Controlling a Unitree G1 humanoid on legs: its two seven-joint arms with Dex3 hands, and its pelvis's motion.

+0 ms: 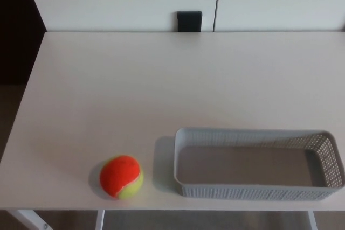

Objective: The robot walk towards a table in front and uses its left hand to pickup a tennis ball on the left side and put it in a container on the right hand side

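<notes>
Ball (122, 176) on table (161, 79), front-left, just beside bin (253, 191), seemingly not touching. Orange side up-left, yellow patch lower-right. Bin long axis left-right along front edge. Hands out of frame; fingers: cannot tell.

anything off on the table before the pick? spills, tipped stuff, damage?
Nothing stands out. The tennis ball sits on the table near the front edge, left of the grey basket and apart from it. The basket stands upright, square to the edge and empty. No spills or damage show. Neither robot hand is in view.
</notes>
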